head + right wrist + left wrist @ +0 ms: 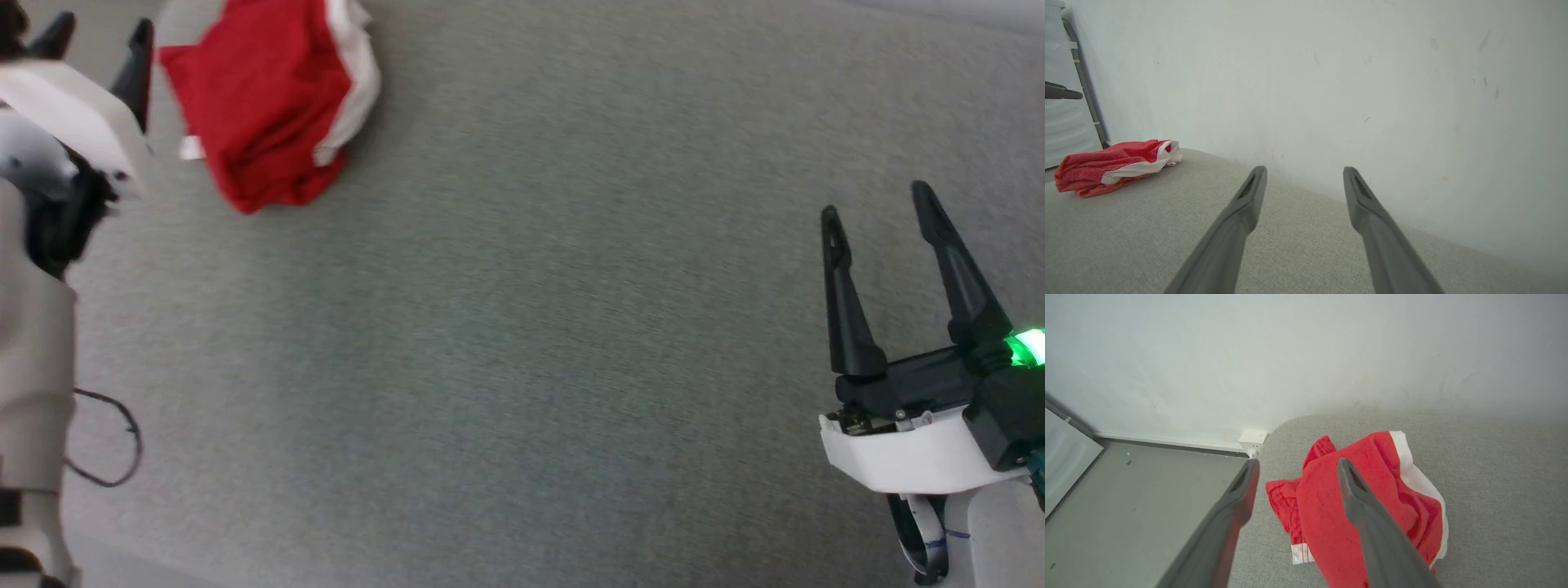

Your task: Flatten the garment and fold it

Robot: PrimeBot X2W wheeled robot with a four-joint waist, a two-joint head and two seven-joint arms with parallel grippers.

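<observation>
Nearest, at the lower right of the head view, the right hand (875, 200) hovers over bare grey fabric surface (522, 367) with its two dark fingers spread and nothing between them. A green light glows at its base. Its own wrist view shows the same wide gap (1305, 168) above the surface.

Well apart from it, at the upper left of the head view, lie the shorts (261, 106) – a crumpled red heap, not flat, folded over on itself. A broad white stripe runs down the side toward the middle of the surface, and a small white hem edge pokes out on the opposite side. From the right wrist camera the shorts (1106, 167) look like a low rumpled mound near the wall (1331, 81).

The left hand (102, 28) sits just beside the heap, fingers apart and empty. In its wrist view the hand (1298, 462) points mostly forward, toward the shorts (1318, 514), which lie close to the surface's rounded corner – grey floor (1147, 498) beyond it.
</observation>
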